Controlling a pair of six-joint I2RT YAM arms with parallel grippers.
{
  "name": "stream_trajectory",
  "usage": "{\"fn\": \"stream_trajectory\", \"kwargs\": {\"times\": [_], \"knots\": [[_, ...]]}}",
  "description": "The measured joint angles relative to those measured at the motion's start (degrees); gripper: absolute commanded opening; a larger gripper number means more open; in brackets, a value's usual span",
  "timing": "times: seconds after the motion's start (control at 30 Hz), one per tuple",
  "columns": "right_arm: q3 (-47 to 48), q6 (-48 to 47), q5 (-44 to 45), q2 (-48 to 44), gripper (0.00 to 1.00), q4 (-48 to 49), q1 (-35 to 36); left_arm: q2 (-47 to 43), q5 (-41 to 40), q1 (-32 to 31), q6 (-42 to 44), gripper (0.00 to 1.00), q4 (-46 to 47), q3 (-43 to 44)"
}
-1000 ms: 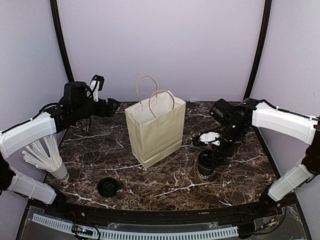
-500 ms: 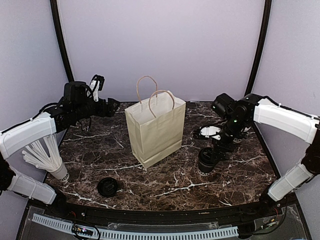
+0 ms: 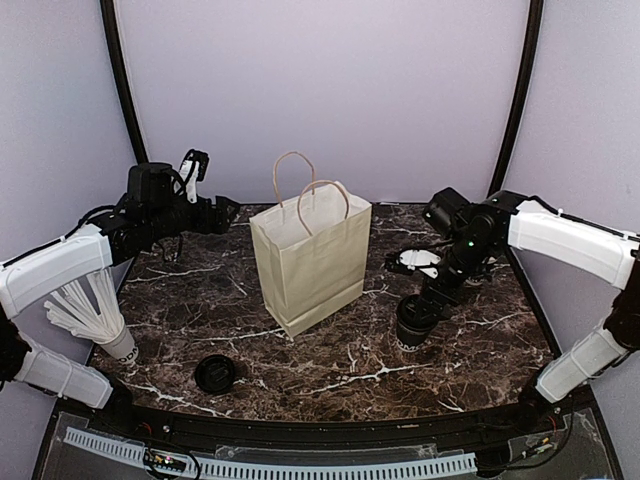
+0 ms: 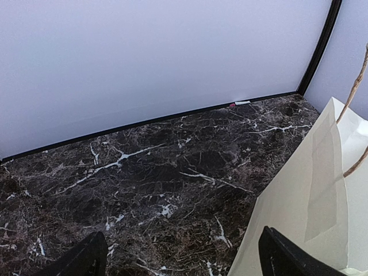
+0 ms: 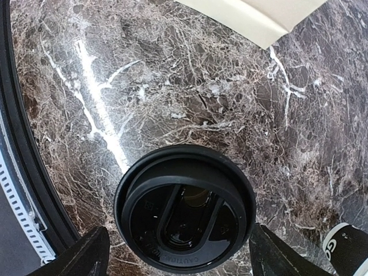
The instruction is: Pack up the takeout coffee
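Overhead, right gripper [image 5: 178,253] open-jawed astride takeout coffee [image 5: 185,208]

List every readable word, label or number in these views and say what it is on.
"CAUTION HOT", only partly legible: raised lettering on the lid of the takeout coffee.
White print on the second black cup: cut off, unreadable.
Dark print on the white cup of sticks: too small to read.

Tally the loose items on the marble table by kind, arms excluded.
Paper cups: 3 (black lidded cup, black white-rimmed open cup, pale cup holding white sticks)
Loose flat black plastic lids: 1
Cream paper handled bags: 1
Total: 5
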Motion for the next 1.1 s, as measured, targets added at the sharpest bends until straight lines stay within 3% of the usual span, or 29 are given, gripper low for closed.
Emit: {"fn": "stream_trajectory", "kwargs": {"times": [0.67, 1.1], "knots": [[-0.1, 1.6, 2.7, 1.7, 0.90, 0.9, 1.1, 0.0, 0.0, 0.0, 0.0, 0.94, -0.1, 0.0], [-0.7, 1.5, 4.7, 2.5, 0.87, 1.5, 1.8, 0.0, 0.0, 0.0, 0.0, 0.94, -0.4, 0.0]]}}
